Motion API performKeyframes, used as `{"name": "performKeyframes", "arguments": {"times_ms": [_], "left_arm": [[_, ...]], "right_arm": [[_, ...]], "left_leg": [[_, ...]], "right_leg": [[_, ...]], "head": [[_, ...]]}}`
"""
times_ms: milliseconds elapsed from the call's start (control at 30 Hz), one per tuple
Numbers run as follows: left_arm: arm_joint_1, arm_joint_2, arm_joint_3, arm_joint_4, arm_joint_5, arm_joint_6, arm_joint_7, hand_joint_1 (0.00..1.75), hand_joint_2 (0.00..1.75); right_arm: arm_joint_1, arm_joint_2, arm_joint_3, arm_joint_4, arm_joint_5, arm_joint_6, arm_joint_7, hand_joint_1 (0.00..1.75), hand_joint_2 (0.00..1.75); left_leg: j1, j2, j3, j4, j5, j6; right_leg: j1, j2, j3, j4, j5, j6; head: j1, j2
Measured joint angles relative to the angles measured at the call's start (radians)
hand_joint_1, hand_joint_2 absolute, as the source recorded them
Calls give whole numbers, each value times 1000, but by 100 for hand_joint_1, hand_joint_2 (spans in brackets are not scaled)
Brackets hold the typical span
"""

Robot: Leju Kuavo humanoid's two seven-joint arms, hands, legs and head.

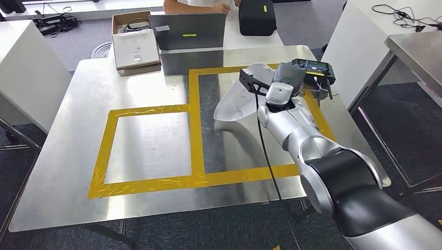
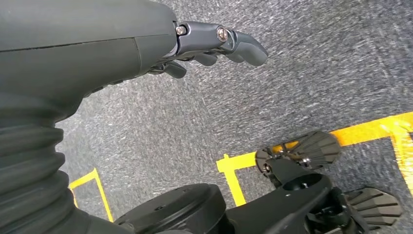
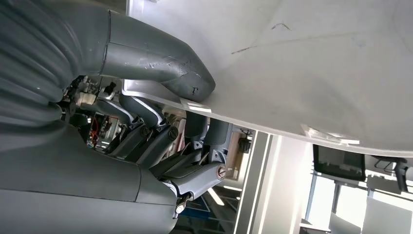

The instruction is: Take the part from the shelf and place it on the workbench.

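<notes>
The steel table (image 1: 156, 88) carries yellow tape (image 1: 194, 125) squares. Inside the right-hand square sits the part (image 1: 237, 107), a pale grey curved sheet-metal shell, its edge pinched by the right robot hand (image 3: 160, 97). The left robot hand (image 2: 214, 46) hangs above carpet, fingers loosely curled, holding nothing.

Brushed steel workbench (image 1: 151, 146) gleams at frame centre, glossy yellow tape (image 1: 197, 125) wrinkled across it. The pale grey curved part (image 1: 234, 107) looks matt, lightly scratched. Silver arm shell (image 1: 292, 130) shines smooth; the right hand (image 3: 160, 97) is scuffed grey plastic with a ribbed rubbery cover. Top left, a brown cardboard box (image 1: 130, 23); rough grey carpet (image 2: 311, 63) below.
</notes>
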Motion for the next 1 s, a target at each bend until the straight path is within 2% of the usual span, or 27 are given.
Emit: {"name": "performKeyframes", "arguments": {"times_ms": [167, 300, 400, 533, 1000], "left_arm": [[-1, 0, 0, 0, -7, 0, 9, 0, 175], [0, 1, 0, 0, -8, 0, 19, 0, 175], [0, 1, 0, 0, -13, 0, 26, 0, 175], [0, 1, -1, 0, -18, 0, 28, 0, 0], [-1, 2, -1, 0, -18, 0, 40, 0, 0]], "right_arm": [[4, -6, -5, 0, 1, 0, 0, 175, 175], [8, -10, -8, 0, 4, 0, 0, 0, 0], [10, -11, -10, 0, 5, -1, 0, 0, 0], [11, -12, -16, 0, 6, -2, 0, 0, 0], [28, -22, -23, 0, 14, -8, 0, 0, 0]], "left_leg": [[0, 0, 0, 0, -1, 0], [0, 0, -1, -2, -1, 0], [0, 0, -1, -5, -1, -1], [0, 0, 0, -7, -1, -1], [0, 0, 2, -12, -2, -1]], "right_leg": [[0, 0, 0, 0, -1, 0], [0, 0, -1, -1, -1, 0], [0, 0, -2, -3, -1, 0], [0, 0, -2, -5, -2, -1], [0, 0, 1, -10, -3, -1]], "head": [[0, 0], [0, 0], [0, 0], [0, 0], [0, 0]]}}
